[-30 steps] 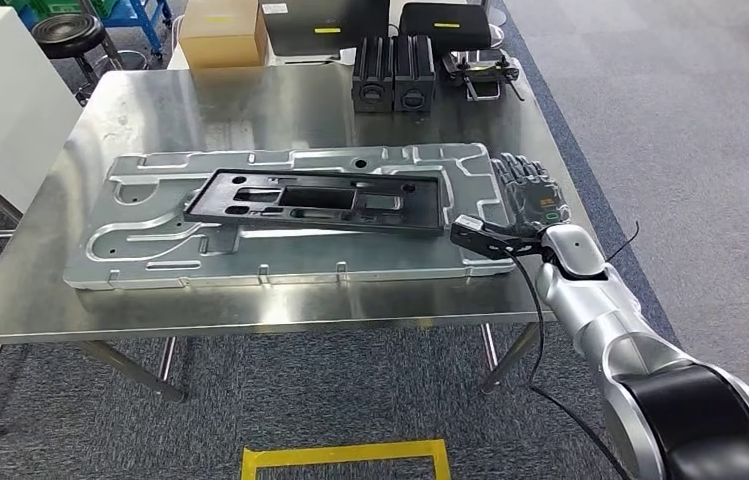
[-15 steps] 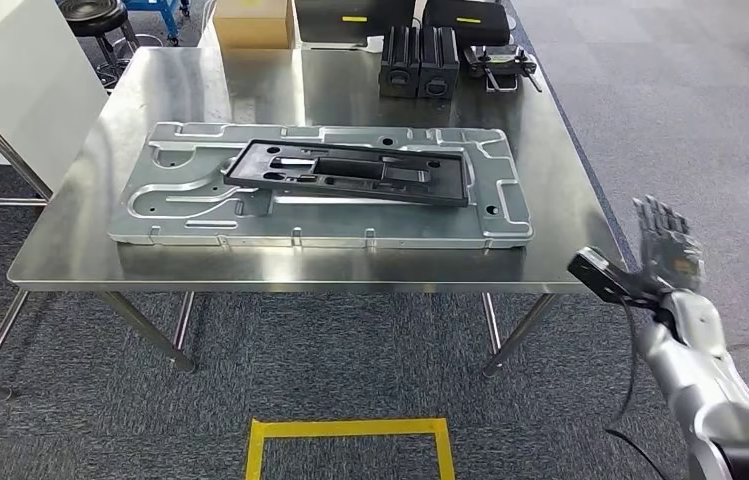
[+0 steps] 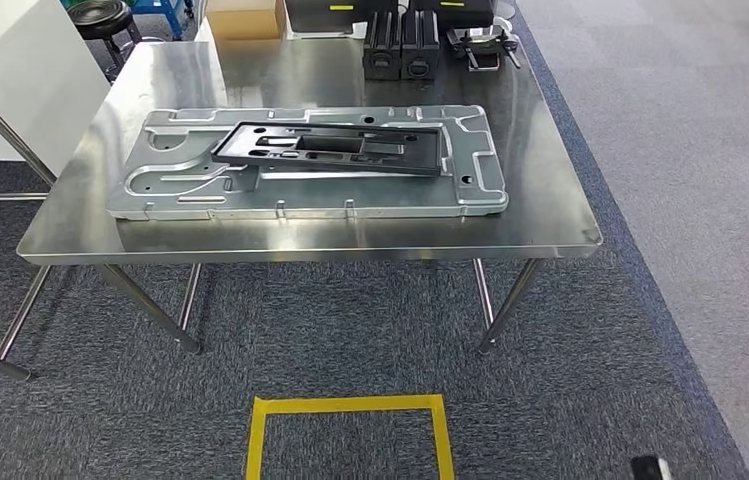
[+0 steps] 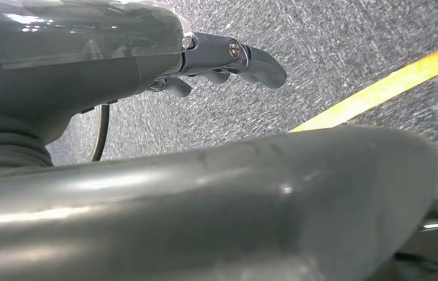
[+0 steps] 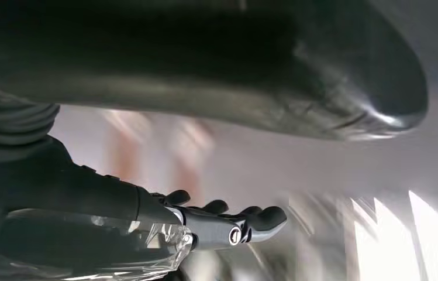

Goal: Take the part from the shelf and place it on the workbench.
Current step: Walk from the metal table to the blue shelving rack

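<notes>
Black part: flat, long, rectangular plastic-looking frame with cutouts, lying on top of the silver pressed-metal panel, slightly skewed to it. Panel is a wide, shallow tray shape with embossed channels and small tabs along its near edge; it lies across the middle of the desk. Desk is brushed stainless steel, reflective top, thin tube legs.

At the desk's far edge: two black ribbed boxes side by side, a metal clamp-like tool near the far right corner, a cardboard box further left.

Floor is grey carpet with a yellow tape square in front of the desk's near edge.

Left hand: holds nothing, fingers extended and loosely apart above the carpet. Right hand: also holds nothing, fingers extended and slightly spread; background blurred.
</notes>
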Action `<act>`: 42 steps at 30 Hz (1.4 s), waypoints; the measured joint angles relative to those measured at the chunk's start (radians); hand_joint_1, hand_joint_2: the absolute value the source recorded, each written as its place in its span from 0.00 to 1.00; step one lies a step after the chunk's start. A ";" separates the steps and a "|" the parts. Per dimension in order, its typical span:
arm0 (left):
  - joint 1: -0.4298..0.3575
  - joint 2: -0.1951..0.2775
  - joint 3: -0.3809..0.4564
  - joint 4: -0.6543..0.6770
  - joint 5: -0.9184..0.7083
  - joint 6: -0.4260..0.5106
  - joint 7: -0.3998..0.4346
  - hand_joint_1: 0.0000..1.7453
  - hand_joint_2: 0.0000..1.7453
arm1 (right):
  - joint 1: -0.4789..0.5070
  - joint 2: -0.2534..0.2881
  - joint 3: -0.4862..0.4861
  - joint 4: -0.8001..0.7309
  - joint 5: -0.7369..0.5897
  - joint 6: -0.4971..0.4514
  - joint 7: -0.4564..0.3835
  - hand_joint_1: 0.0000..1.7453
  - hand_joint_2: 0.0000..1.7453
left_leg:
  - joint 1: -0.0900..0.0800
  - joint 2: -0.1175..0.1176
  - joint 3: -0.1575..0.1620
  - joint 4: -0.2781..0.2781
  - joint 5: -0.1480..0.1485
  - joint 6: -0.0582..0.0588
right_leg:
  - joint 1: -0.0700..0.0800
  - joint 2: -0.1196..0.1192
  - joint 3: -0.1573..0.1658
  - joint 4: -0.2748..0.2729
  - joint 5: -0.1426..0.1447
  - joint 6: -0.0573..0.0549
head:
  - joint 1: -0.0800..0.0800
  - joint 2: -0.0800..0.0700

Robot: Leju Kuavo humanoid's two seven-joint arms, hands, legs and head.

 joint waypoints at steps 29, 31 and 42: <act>-0.027 0.006 -0.036 0.000 -0.060 -0.012 0.012 0.00 0.00 | -0.003 0.219 0.161 0.315 0.152 0.434 0.395 0.00 0.00 | 0.006 0.017 -0.056 0.034 -0.050 -0.010 | -0.001 0.012 0.052 0.007 -0.050 -0.008 | -0.001 0.000; -0.027 0.006 -0.036 0.000 -0.060 -0.012 0.012 0.00 0.00 | -0.003 0.219 0.165 0.316 0.152 0.435 0.395 0.00 0.00 | 0.004 0.016 0.014 -0.019 0.007 -0.001 | 0.003 0.012 0.019 0.015 -0.030 -0.007 | -0.001 0.000; -0.040 0.007 -0.046 0.000 -0.076 -0.025 0.022 0.00 0.00 | 0.001 0.220 0.168 0.320 0.129 0.398 0.370 0.00 1.00 | -0.008 0.022 0.134 -0.314 0.065 0.065 | -0.004 0.018 -0.077 0.200 -0.153 0.045 | -0.001 0.000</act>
